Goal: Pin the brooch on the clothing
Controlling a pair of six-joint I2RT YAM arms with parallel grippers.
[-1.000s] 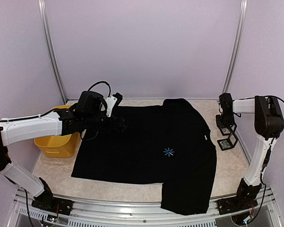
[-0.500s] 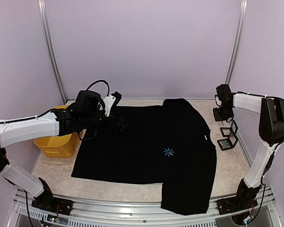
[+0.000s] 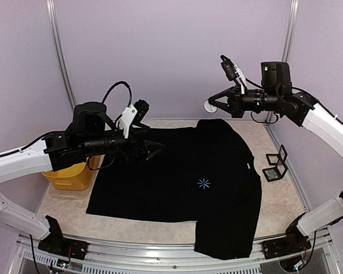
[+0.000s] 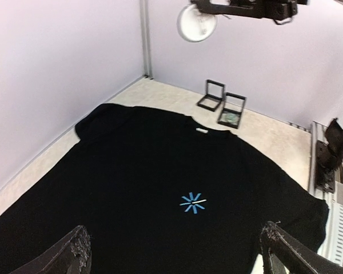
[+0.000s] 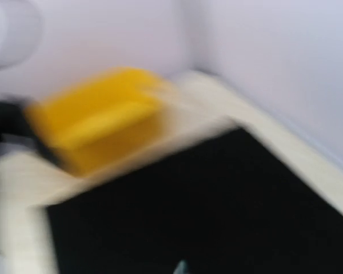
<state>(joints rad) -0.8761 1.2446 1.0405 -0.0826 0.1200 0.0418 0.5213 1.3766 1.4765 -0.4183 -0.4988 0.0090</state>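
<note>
My right pincer [image 3: 216,104] is up in the upper right of the top view, closed on a small white round piece that I take to be the brooch [image 3: 210,105], well above the table. The black T-shirt [image 3: 160,182] lies flat across the middle of the frame with its long axis running left to right (collar toward the right edge, hem toward the yellow bin [image 3: 66,177] at the left). The light-blue star mark [image 3: 203,183] on the chest sits below the brooch in the frame and a touch to the left, but I judge the coming carry as a move left through the air to my left pincer. My left pincer [image 3: 155,149] hangs over the left half of the shirt, wide open and holding nothing. In its wrist view the mark lies between its two fingers [image 4: 75,254], and this is the arm about to take the brooch from my right pincer.
</note>
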